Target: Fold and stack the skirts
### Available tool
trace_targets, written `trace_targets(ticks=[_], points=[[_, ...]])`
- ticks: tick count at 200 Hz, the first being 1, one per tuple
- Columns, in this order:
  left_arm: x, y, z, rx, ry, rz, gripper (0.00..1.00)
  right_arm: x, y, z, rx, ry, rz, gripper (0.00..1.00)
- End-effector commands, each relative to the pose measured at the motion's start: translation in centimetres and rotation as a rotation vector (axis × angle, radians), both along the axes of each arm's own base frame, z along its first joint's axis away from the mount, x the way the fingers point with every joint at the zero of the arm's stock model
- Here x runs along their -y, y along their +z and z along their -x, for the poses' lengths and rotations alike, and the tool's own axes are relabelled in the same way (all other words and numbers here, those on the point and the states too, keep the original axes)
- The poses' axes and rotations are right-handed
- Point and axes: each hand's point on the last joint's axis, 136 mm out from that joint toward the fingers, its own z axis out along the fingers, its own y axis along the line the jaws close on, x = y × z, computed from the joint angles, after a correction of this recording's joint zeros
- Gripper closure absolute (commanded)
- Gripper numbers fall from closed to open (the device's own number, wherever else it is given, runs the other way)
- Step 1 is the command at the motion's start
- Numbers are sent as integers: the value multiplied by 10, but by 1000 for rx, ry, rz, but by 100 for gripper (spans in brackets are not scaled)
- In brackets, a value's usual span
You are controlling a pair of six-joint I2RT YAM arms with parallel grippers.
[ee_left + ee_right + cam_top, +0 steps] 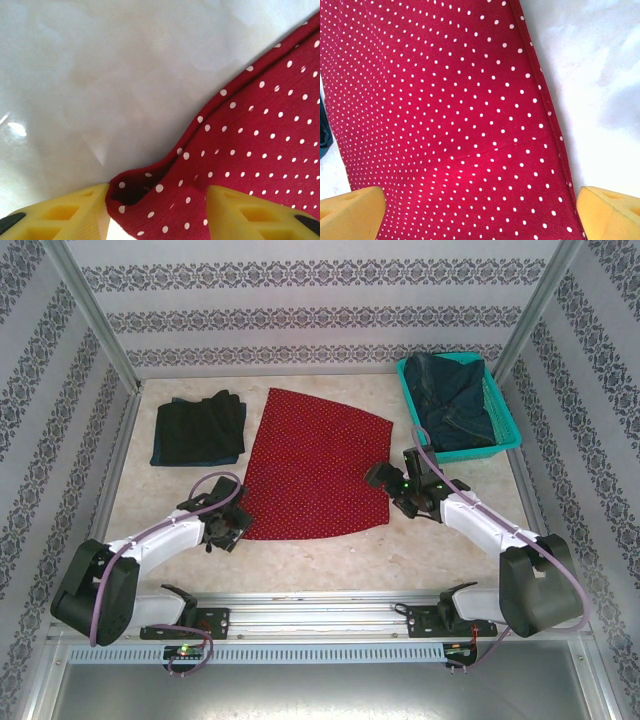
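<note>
Now the red dotted skirt (pixel 315 460) lies flat between both arms. Left gripper (pixel 235 528), half open, has its near left corner between the fingers. Right gripper (pixel 388 488), wide open and empty, hovers at its right edge.

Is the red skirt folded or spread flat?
Spread. The red skirt lies flat on the table, full flared outline showing, no fold; only its near-left corner, at the left gripper, is bunched.

Pale walls (pixel 320 300) papered with bands of dark floral pattern close in three sides, with slanting metal posts (pixel 95 315) at the corners. The table (pixel 330 560) has a glossy cream marbled top catching soft glare, and a metal rail (pixel 310 605) runs along its near edge.
</note>
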Motion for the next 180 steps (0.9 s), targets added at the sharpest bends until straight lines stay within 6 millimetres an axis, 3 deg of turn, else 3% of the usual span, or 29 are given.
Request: trace_targets(ticks=[1, 13, 44, 79, 106, 123, 146, 180], points=[[-11, -6, 21, -73, 51, -17, 51, 9, -1, 1, -2, -42, 10, 2], [-9, -3, 20, -73, 44, -9, 59, 8, -2, 1, -6, -40, 6, 2], [-10, -3, 18, -73, 32, -23, 61, 9, -5, 4, -15, -42, 9, 2], [-8, -3, 14, -76, 21, -25, 79, 9, -8, 11, -34, -51, -6, 2], [-6, 5, 11, -58, 9, -20, 94, 10, -17, 33, -118, -73, -30, 3], [-5, 8, 11, -52, -2, -15, 100, 6, -21, 46, -158, -78, -78, 10], [-2, 10, 9, -21, -12, 7, 100, 3, -27, 61, -216, -92, -119, 20], [0, 9, 6, 4, -13, 25, 100, 1, -38, 59, -218, -118, -148, 34]])
